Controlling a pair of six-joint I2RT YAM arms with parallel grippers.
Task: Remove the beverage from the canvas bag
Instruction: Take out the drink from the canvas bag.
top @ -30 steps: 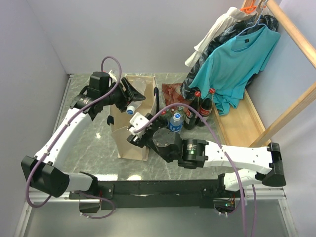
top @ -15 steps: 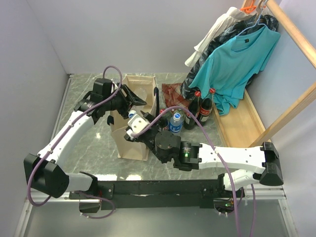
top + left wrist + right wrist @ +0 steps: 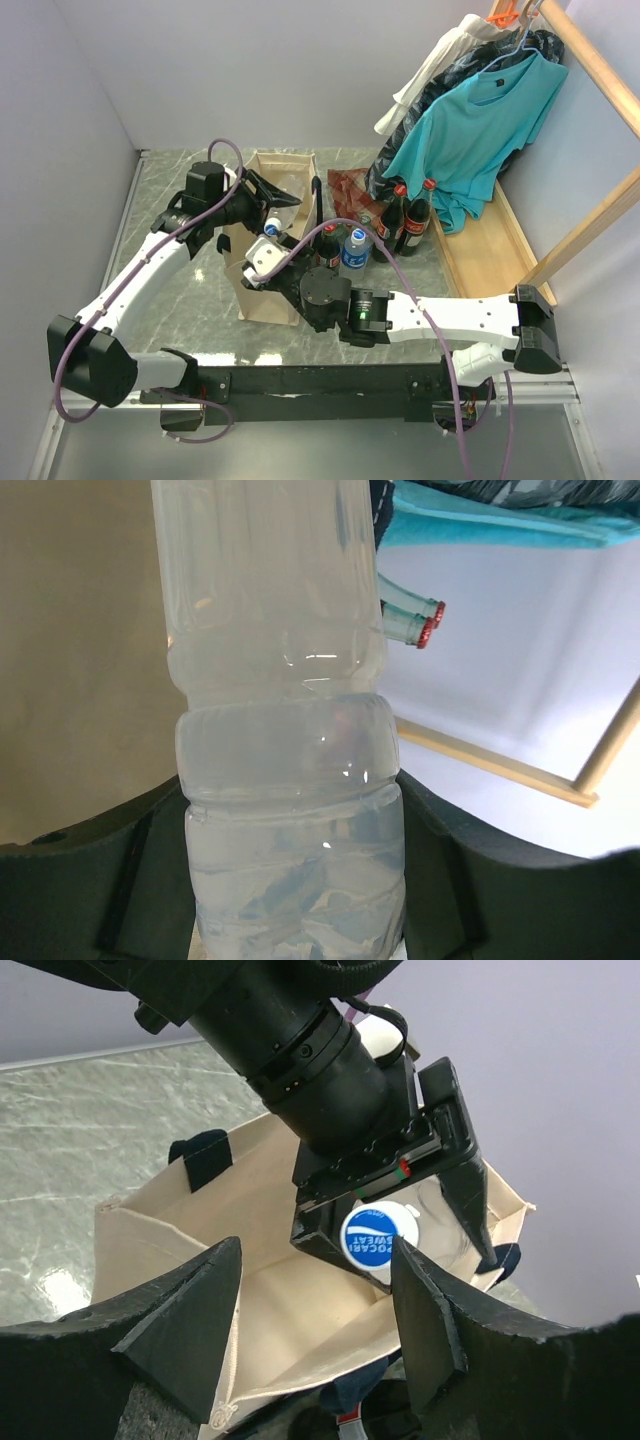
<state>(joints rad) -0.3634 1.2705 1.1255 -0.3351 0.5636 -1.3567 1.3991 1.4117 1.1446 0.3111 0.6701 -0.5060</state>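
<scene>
The canvas bag [image 3: 268, 298] stands upright on the marble table, its mouth open and its navy handle [image 3: 205, 1155] showing at the rim. My left gripper [image 3: 266, 210] reaches over that mouth and is shut on the beverage [image 3: 272, 228], a cloudy plastic bottle [image 3: 290, 780] with a blue and white cap [image 3: 378, 1232]. The bottle sits in the bag's mouth, its lower part against the beige lining [image 3: 290, 1310]. My right gripper [image 3: 315, 1250] hovers open just above the bag's near rim, its fingers [image 3: 190, 1330] wide apart, nothing between them.
Right of the bag stand cola bottles [image 3: 415, 210] with red caps and a blue-labelled water bottle [image 3: 355, 248]. A red plaid cloth [image 3: 350, 183] lies behind them. A teal shirt [image 3: 480, 120] hangs from a wooden rack [image 3: 590, 60] at the right.
My right arm has swung left and brought its gripper over the bag's near side. The left gripper has shifted slightly toward the near side, still holding the bottle.
</scene>
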